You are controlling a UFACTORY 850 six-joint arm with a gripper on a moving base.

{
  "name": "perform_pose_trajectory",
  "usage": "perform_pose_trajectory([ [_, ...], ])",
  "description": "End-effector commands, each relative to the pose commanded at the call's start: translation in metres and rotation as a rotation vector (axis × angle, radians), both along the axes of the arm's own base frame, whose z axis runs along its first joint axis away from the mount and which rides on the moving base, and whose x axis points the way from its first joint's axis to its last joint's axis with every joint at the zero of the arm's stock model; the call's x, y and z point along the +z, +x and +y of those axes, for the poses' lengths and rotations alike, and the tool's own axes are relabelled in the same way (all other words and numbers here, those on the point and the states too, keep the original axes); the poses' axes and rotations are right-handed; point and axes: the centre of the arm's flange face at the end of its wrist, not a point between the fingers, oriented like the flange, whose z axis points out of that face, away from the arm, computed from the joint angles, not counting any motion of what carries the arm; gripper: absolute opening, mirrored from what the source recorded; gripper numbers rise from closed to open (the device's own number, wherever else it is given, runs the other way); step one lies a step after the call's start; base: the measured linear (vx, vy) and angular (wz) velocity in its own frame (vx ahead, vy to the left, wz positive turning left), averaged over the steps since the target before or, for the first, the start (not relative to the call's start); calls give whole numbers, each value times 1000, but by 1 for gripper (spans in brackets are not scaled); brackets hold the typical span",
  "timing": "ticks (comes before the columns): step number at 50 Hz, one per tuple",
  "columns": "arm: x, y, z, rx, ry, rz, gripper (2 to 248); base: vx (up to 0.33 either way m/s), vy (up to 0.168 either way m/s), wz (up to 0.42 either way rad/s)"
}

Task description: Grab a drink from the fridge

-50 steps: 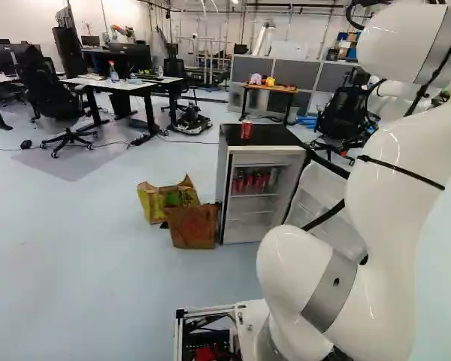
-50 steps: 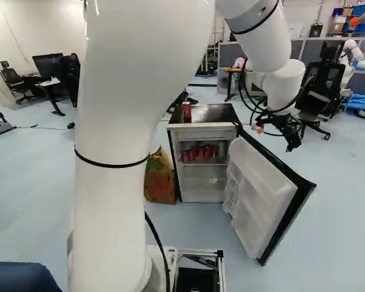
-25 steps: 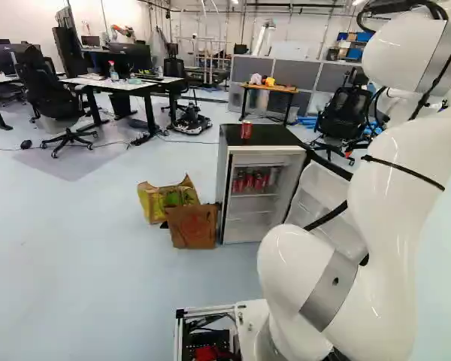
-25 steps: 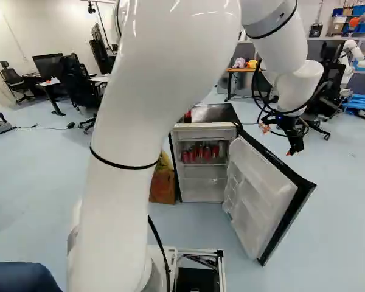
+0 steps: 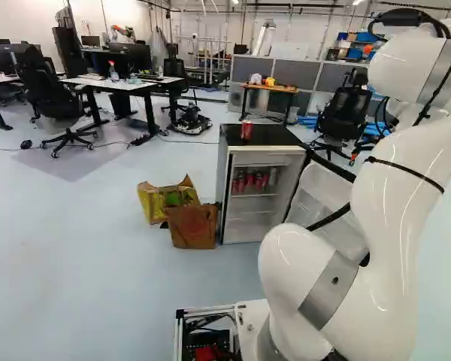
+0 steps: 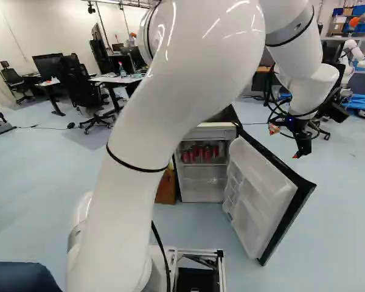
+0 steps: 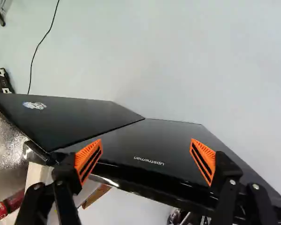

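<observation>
Right base view: black two-fingered gripper (image 6: 303,149), spread wide and empty, is swinging rightward, away from red metal cans (image 6: 207,154), seemingly delaying any grab.

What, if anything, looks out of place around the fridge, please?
One red can stands atop the fridge rather than chilling with the cans inside, and rumpled bags slump beside the fridge.

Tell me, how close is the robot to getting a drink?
The door is open, so that part looks done. Nothing is in hand: the tool is open and empty near the door. Red cans stand inside, so reaching in, gripping one and taking it out seem left.
</observation>
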Motion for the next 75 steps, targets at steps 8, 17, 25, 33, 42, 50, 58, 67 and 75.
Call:
perform_pose_trajectory([
  [8,-12,0,-16,-13,3,2,247,0,0,0],
  [17,-25,1,-31,-23,7,5,247,0,0,0],
  [25,-37,2,-33,-24,19,12,247,0,0,0],
  [33,-49,4,-36,-24,31,20,247,0,0,0],
  [42,-56,5,-37,-24,38,25,247,0,0,0],
  [50,-56,5,-37,-24,38,25,247,0,0,0],
  [58,-56,3,-35,-24,41,27,247,0,0,0],
  [67,-55,-1,-29,-24,48,31,247,0,0,0],
  [75,-55,-5,-23,-24,56,36,247,0,0,0],
])
